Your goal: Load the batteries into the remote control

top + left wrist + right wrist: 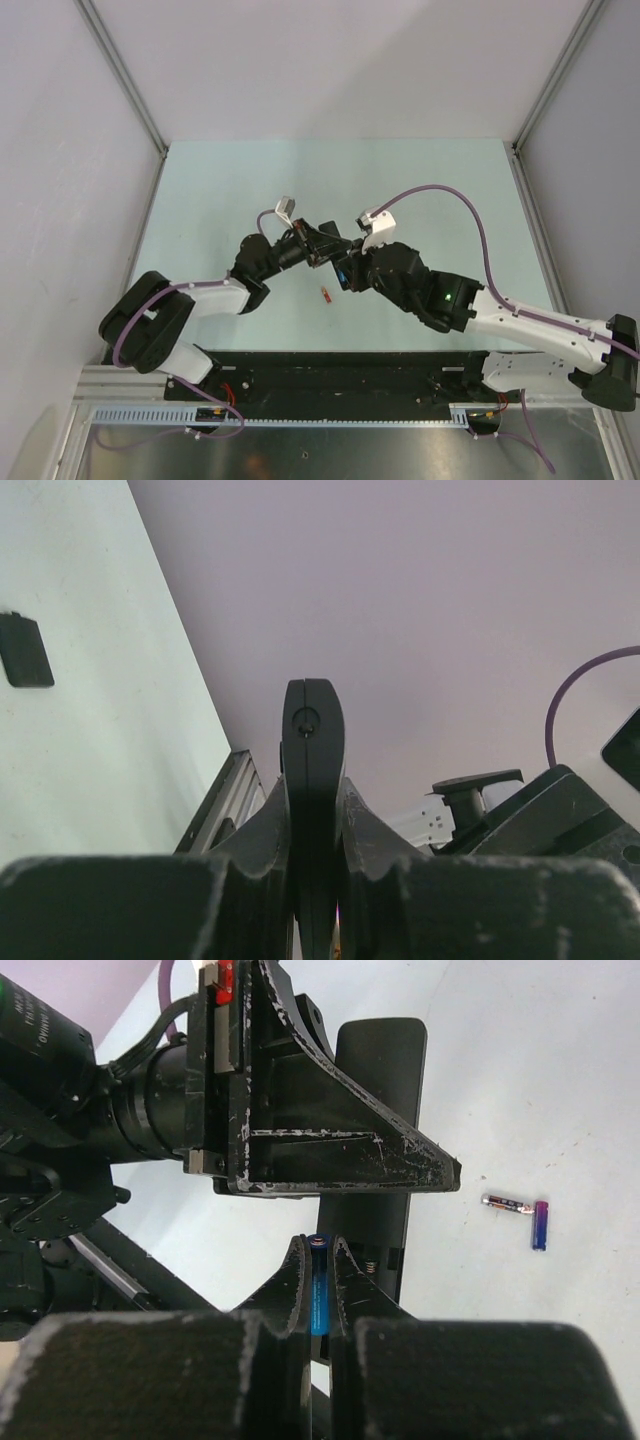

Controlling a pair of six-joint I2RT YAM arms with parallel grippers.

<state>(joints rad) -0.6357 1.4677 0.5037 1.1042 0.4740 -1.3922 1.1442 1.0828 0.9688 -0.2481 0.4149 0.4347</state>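
The left end effector (313, 790) clamps one remote control (395, 1060), slot contents unclear; the right end effector (318, 1250) pinches one blue battery (318, 1305). Two batteries (505, 1203) lie on the surface (560, 1080).

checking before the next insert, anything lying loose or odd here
A red-orange battery and a blue-purple battery lie loose on the table, angled to each other. A small black flat piece, maybe a battery cover, lies alone.

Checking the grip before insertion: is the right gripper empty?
No, the right gripper is shut on a blue battery, pinched upright between its fingers in the right wrist view.
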